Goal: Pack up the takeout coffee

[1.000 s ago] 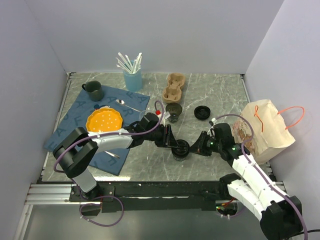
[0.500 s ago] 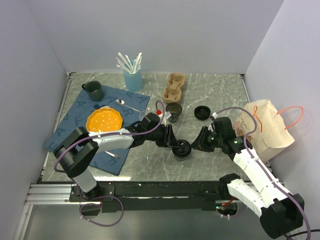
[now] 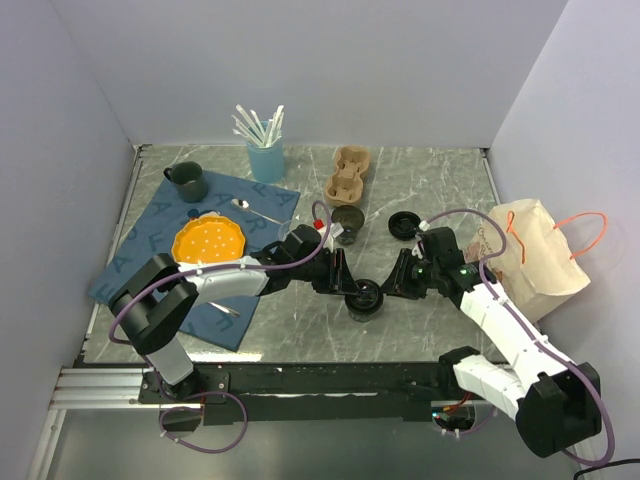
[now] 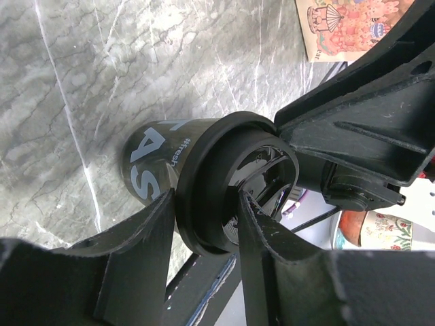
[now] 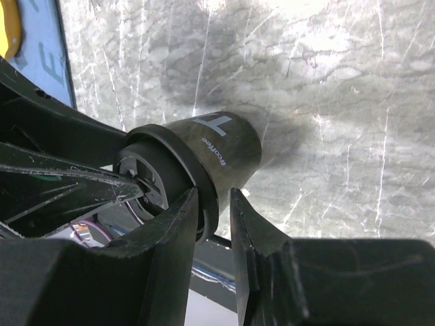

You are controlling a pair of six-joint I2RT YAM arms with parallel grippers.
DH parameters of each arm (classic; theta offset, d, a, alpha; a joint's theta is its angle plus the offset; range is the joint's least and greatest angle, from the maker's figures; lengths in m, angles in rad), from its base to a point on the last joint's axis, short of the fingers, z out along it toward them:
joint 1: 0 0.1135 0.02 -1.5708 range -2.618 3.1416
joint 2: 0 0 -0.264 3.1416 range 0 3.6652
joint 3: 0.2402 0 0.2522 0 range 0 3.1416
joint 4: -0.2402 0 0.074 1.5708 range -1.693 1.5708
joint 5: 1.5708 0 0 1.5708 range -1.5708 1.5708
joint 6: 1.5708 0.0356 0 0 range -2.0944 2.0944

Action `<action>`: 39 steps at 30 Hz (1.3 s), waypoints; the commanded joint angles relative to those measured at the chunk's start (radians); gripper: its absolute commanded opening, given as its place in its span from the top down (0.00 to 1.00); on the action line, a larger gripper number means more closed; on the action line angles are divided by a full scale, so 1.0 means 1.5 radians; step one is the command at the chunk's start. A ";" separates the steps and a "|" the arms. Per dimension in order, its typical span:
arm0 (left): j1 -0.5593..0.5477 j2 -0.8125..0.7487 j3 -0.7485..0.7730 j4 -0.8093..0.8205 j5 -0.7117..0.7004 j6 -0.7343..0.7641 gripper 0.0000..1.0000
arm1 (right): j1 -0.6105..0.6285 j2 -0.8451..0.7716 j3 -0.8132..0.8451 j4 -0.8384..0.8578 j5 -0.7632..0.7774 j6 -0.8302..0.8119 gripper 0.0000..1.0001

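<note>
Gripping the takeout coffee [image 3: 362,299] by its lid, left pincer [image 4: 206,204] pins it upright on bench [image 3: 440,180]; right pincer [image 5: 212,200] straddles opp. rim, grip unclear.

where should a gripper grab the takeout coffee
Grip the takeout coffee by its tapered wall just below the lid, coming level from a side. It stands upright, widening upward, and the lid rim overhangs, so fingers likely won't slip.
</note>
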 commanded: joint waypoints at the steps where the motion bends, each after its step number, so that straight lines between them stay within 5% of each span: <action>1: -0.011 0.069 -0.041 -0.179 -0.087 0.058 0.57 | 0.000 0.012 0.011 0.040 0.010 -0.010 0.68; 5: -0.011 0.076 -0.047 -0.180 -0.089 0.059 0.57 | -0.004 0.022 -0.022 0.048 0.034 0.002 0.80; 11: -0.011 0.078 -0.055 -0.184 -0.102 0.060 0.57 | -0.004 0.035 -0.062 0.052 0.060 0.010 0.85; 39: -0.046 0.058 -0.109 -0.171 -0.135 0.010 0.58 | -0.003 -0.145 -0.245 0.059 0.073 0.107 0.87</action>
